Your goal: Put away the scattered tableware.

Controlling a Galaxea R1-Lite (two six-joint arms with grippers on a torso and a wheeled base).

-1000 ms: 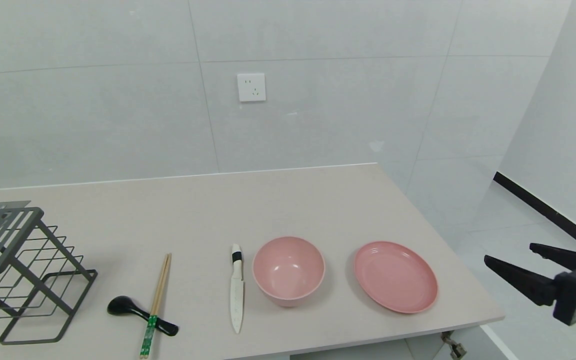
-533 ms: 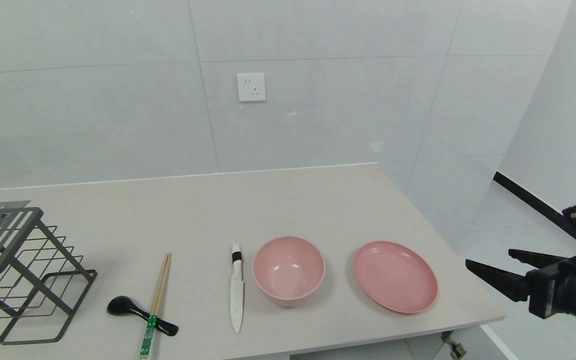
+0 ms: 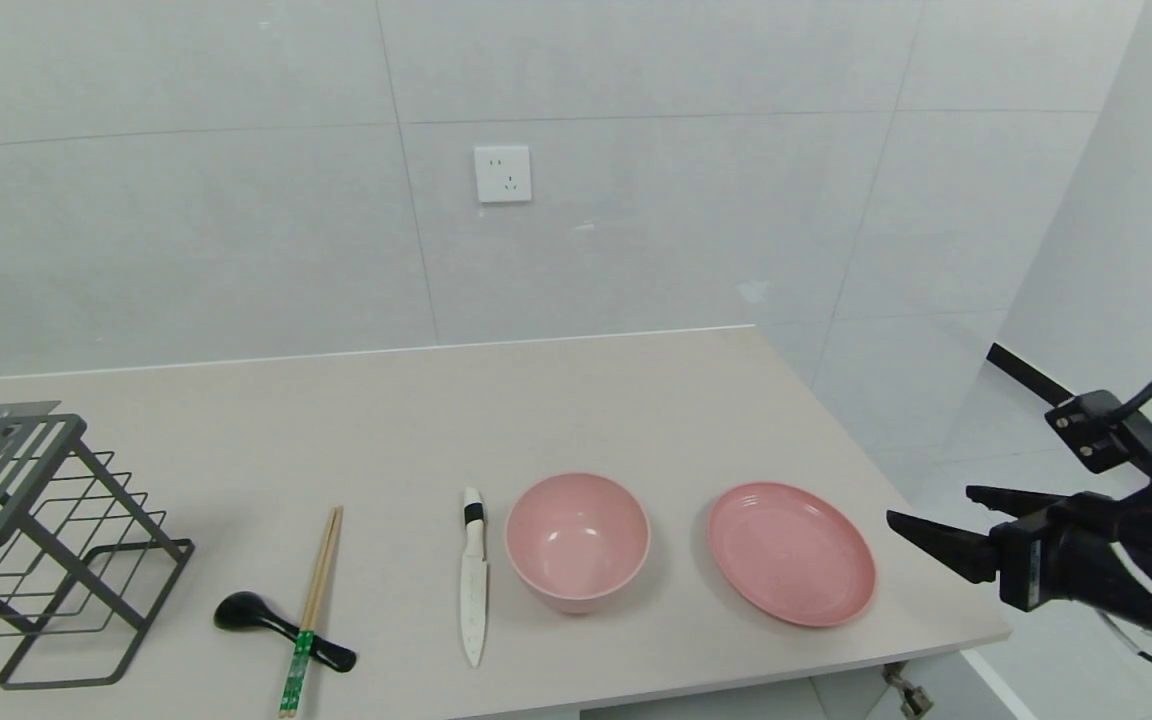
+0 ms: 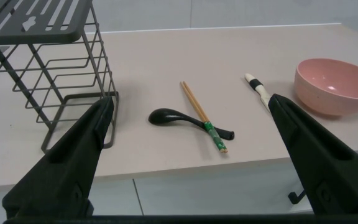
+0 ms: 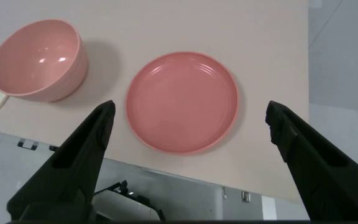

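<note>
While the right gripper [image 3: 931, 505] hangs out past the counter's [image 3: 636, 400] right edge, fingers spread apart and tips aimed at the plate [image 3: 791, 553], that pink plate lies near both the right edge and the front edge. The bowl [image 3: 577, 540] stands apart from it on the left, with the knife [image 3: 474, 590] just beside the bowl. There's a wider gap over to the chopsticks [image 3: 312, 600], which lie across the handle of the black spoon [image 3: 276, 625]; the wire rack [image 3: 26, 540] stands at the far left, near the front edge. A broad strip of countertop runs between this row and the wall [image 3: 636, 220]. The left gripper [image 4: 191, 102] hangs before the front edge, fingers wide apart, facing spoon and chopsticks. The count: one plate; one bowl; one knife; one spoon; two chopsticks; one rack.
</note>
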